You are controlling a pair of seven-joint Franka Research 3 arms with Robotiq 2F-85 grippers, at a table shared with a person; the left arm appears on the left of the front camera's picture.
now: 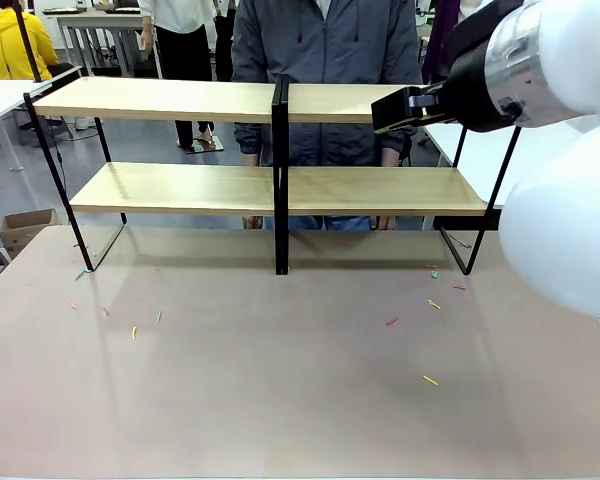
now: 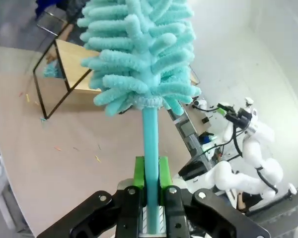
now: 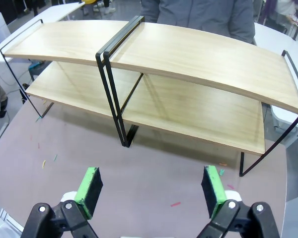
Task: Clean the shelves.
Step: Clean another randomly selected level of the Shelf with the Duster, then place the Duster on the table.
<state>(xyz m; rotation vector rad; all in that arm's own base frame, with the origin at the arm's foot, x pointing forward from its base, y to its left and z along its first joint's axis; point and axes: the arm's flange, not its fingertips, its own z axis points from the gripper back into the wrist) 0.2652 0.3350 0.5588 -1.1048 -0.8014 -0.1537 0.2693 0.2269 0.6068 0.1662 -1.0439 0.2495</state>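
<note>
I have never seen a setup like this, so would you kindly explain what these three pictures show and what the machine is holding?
Two white robot arms work at a table. The front picture looks across the table at a person standing behind the shelves, a two-tier wooden rack on a black frame. Small coloured scraps lie scattered on the tabletop. The other two pictures come from cameras on the wrists. The left hand is shut on a teal duster, gripping its handle between green pads. The right hand is open and empty, facing the shelves.

floor (image 1: pixel 160 150): grey | white tables (image 1: pixel 100 22) behind | cardboard box (image 1: pixel 25 228) on floor, left
</note>
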